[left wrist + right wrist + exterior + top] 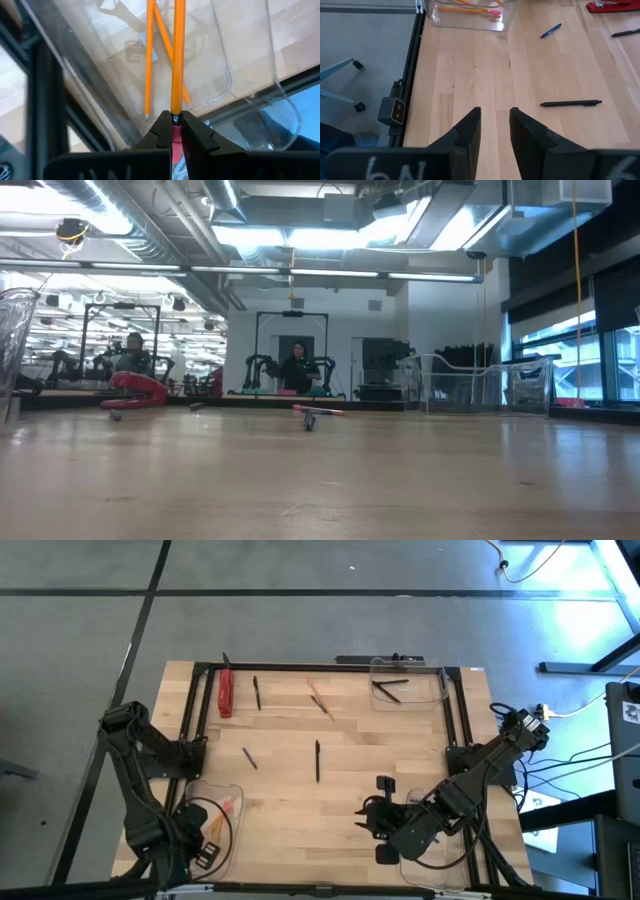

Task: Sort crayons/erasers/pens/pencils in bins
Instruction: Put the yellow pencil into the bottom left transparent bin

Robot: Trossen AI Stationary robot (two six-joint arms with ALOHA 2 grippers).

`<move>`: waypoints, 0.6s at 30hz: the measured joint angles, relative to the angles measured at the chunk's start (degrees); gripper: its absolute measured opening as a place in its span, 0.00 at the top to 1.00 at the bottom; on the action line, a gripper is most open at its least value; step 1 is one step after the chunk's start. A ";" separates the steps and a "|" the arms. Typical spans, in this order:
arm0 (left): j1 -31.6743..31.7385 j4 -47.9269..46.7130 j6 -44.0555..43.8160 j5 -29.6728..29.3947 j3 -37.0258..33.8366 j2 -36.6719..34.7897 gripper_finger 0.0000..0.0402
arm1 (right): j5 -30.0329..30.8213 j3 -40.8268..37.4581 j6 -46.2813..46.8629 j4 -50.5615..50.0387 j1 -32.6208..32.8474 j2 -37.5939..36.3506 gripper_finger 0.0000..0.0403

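Left hand [173,131] clamped on a pencil [178,60] above the near-left bin [280,95]: lower inside the rim, then release. Right hand [495,125] empty, parted, right of that bin.

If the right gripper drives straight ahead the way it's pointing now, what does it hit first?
Probably nothing nearby. The right gripper, fingers open, points along bare table; the black pen lies off to one side. Farther on stands the clear bin holding pencils, likely first, though depth is unclear.
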 joint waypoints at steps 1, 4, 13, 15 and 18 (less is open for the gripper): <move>-0.02 0.97 0.01 0.01 -0.52 0.27 0.98 | 0.01 0.00 0.00 0.00 0.00 -0.02 0.75; 0.00 2.64 0.04 -0.01 -1.64 0.61 0.98 | 0.03 0.00 0.00 -0.01 0.00 -0.02 0.75; 0.00 3.72 1.53 -0.02 -4.96 1.05 0.97 | 0.03 0.00 0.02 0.01 0.00 -0.02 0.75; 0.00 3.63 1.57 -0.02 -5.39 1.07 0.96 | 0.03 0.00 0.08 0.01 0.00 -0.02 0.75; 0.00 3.71 1.55 0.00 -5.69 1.07 0.92 | 0.03 0.00 0.24 0.02 0.00 -0.02 0.75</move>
